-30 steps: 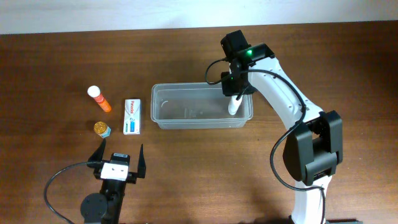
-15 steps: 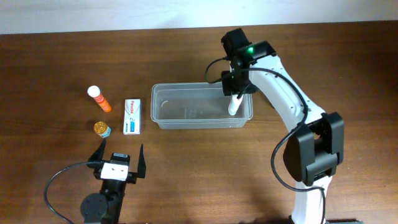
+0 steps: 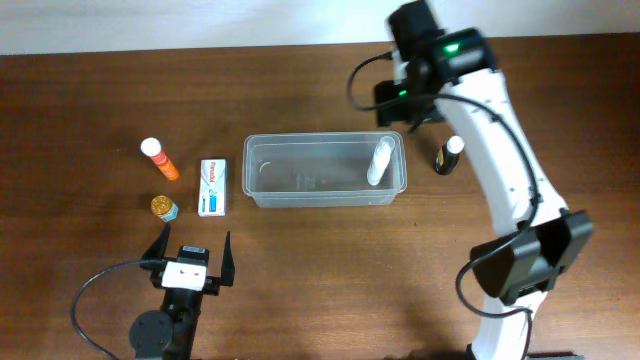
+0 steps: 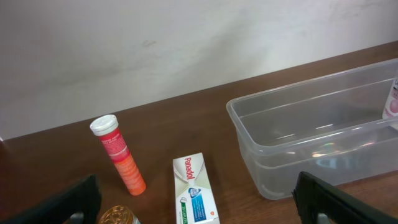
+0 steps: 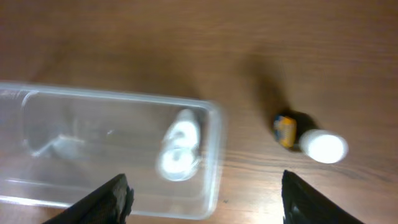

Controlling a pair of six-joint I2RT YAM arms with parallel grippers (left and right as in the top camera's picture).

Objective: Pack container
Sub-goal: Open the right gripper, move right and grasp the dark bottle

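The clear container [image 3: 300,198] sits mid-table; it also shows in the left wrist view [image 4: 249,134] and the right wrist view [image 5: 214,155]. A white bottle [image 3: 378,163] stands inside its right end, seen from above in the right wrist view [image 5: 177,149]. My right gripper [image 3: 403,108] is open and empty, raised above the container's far right corner [image 5: 205,205]. My left gripper [image 3: 190,258] is open and empty at the near left [image 4: 202,202]. A dark bottle with a white cap [image 3: 449,155] stands on the table right of the container [image 5: 308,140].
Left of the container lie a white Panadol box [image 3: 212,187] [image 4: 194,190], an orange tube with a white cap [image 3: 160,159] [image 4: 118,154] and a small gold-lidded jar [image 3: 164,207] [image 4: 119,216]. A pale wall runs behind the table.
My right gripper has let go of the white bottle inside the container and has risen and moved back to the right. The dark bottle is uncovered. The left arm has not moved.
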